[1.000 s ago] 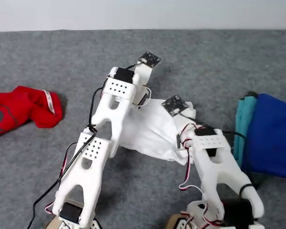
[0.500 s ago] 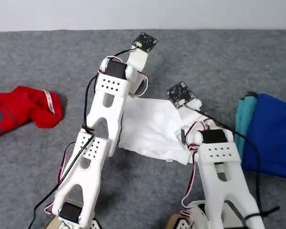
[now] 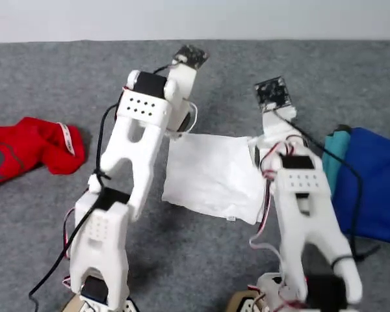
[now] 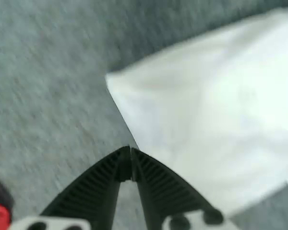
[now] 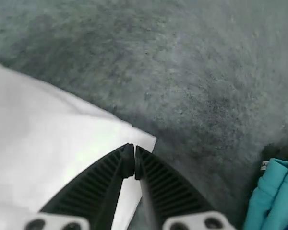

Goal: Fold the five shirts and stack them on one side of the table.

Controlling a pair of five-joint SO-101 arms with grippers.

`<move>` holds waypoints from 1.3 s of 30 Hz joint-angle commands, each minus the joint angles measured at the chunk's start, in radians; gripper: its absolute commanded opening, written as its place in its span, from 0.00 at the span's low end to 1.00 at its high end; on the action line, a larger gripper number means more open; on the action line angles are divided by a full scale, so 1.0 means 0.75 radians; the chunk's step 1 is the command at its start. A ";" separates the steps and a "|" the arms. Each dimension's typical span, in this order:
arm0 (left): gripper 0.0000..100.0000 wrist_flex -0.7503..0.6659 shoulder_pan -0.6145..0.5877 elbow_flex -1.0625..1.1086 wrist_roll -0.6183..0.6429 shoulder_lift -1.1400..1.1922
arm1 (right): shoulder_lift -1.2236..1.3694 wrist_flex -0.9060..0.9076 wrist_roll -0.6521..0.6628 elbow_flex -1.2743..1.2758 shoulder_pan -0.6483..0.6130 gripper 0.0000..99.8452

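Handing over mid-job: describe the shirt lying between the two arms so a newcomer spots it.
On the grey table, look at the middle, between the bunched red shirt and the blue and teal pile. The white shirt lies there, flat and roughly rectangular, the only white cloth.

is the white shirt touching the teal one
Apart. The right wrist view shows a stretch of bare grey carpet between the white shirt and the teal shirt.
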 commanded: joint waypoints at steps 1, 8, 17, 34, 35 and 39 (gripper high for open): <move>0.00 -0.018 0.047 0.240 0.006 -0.225 | 0.128 -0.024 -0.100 -0.184 0.001 0.01; 0.00 -0.217 0.072 0.660 0.006 -0.317 | 0.396 -0.030 -0.143 -0.331 -0.060 0.01; 0.00 -0.483 0.074 1.098 -0.002 -0.317 | 0.738 -0.026 -0.133 -0.581 0.009 0.01; 0.00 -0.311 0.053 0.952 -0.078 -0.534 | 0.602 0.242 -0.133 -0.730 -0.079 0.01; 0.00 -0.297 0.053 0.932 -0.078 -0.561 | 0.570 0.267 -0.133 -0.730 -0.085 0.01; 0.00 -0.270 0.053 0.889 -0.070 -0.667 | 0.445 0.392 -0.133 -0.730 -0.085 0.01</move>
